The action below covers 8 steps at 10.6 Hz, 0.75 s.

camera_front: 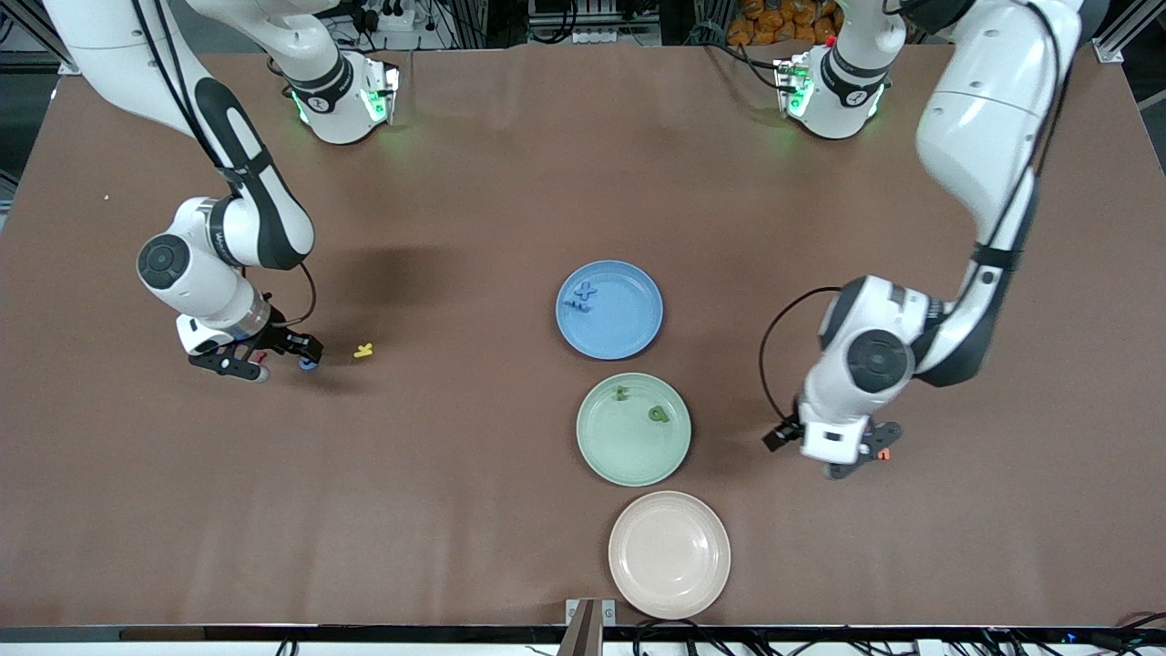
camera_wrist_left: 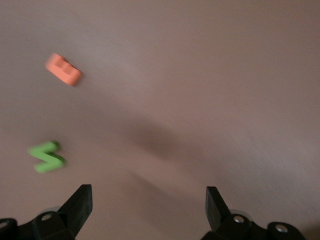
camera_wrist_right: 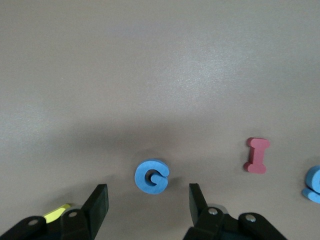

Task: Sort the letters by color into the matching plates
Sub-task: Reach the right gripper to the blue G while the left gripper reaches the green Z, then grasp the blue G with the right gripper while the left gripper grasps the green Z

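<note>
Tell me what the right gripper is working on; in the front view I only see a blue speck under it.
Observer: The right gripper is open and low over a blue G, which lies flat on the table between its fingers.
Operator: Anything else close by?
Observer: A red I lies beside the G, and part of another blue letter shows at that picture's edge.
Operator: And under the left gripper?
Observer: The left gripper is open with nothing between its jaws; a green zigzag letter and an orange letter lie on the table close to it.
</note>
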Each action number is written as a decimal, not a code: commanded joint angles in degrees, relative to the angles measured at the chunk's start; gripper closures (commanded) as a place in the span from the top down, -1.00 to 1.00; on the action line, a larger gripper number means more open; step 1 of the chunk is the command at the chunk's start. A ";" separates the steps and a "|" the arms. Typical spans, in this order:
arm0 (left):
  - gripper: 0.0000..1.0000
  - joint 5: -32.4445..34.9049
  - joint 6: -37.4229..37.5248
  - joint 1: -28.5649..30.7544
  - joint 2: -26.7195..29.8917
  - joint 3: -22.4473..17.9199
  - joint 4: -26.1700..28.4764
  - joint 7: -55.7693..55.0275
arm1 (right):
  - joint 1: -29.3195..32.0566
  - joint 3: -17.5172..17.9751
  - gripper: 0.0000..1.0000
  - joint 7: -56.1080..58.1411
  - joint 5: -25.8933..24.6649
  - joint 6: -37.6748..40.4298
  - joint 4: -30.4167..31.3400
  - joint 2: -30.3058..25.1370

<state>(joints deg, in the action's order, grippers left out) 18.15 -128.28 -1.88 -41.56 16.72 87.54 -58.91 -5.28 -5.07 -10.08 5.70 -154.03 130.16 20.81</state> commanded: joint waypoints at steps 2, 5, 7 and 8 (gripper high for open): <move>1.00 -3.65 0.58 14.61 1.75 7.18 4.04 -0.75 | -0.17 -0.12 0.44 0.15 0.01 -2.23 0.10 1.16; 1.00 -3.83 -1.97 14.72 1.22 6.92 6.58 -9.36 | -0.86 -0.12 0.37 0.15 0.01 -2.76 0.10 2.13; 1.00 -3.57 -2.06 14.89 1.31 6.75 8.69 -9.55 | -0.96 -0.21 0.37 0.24 0.10 -3.29 0.10 2.83; 1.00 -2.17 -2.58 14.98 1.39 6.66 9.75 -9.55 | -1.04 -0.21 0.37 0.15 0.10 -3.81 0.10 3.35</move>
<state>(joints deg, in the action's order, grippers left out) 14.98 -129.26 12.65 -41.41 23.41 94.06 -67.34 -5.92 -5.10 -10.08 5.70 -156.24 130.17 23.03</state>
